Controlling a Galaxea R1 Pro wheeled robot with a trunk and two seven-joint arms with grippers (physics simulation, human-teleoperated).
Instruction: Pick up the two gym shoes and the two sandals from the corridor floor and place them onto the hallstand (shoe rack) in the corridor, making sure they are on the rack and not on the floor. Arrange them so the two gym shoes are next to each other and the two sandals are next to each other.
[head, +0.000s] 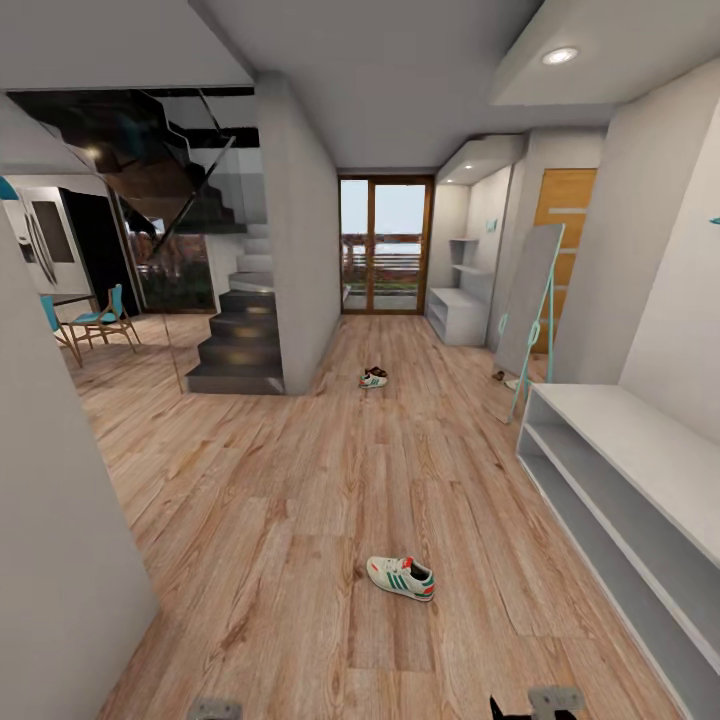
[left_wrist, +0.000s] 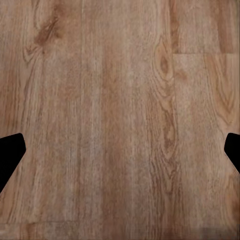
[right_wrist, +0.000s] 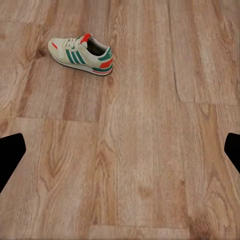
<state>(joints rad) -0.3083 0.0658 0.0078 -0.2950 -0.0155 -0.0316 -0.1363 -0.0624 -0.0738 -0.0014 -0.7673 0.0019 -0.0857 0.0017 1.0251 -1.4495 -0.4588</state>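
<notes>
One cream-white gym shoe (head: 400, 577) with teal stripes lies on its sole on the corridor floor (head: 300, 520) just ahead of me; the right wrist view shows the same gym shoe (right_wrist: 81, 54). Farther down the corridor a second gym shoe (head: 372, 381) lies with a brown sandal (head: 377, 371) touching it. The brown sandal is reflected in a leaning mirror. The pale grey hallstand (head: 457, 312) with stepped wall shelves stands at the far right. My left gripper (left_wrist: 120, 155) is open over bare planks. My right gripper (right_wrist: 120, 155) is open, short of the near shoe.
A plain whitish open-shelf unit (head: 620, 470) lines the right wall close by. A tall mirror with a teal frame (head: 528, 310) leans beyond it. A grey wall (head: 50, 520) is close at the left, and stairs (head: 235, 340) and glass doors (head: 385, 245) lie farther on.
</notes>
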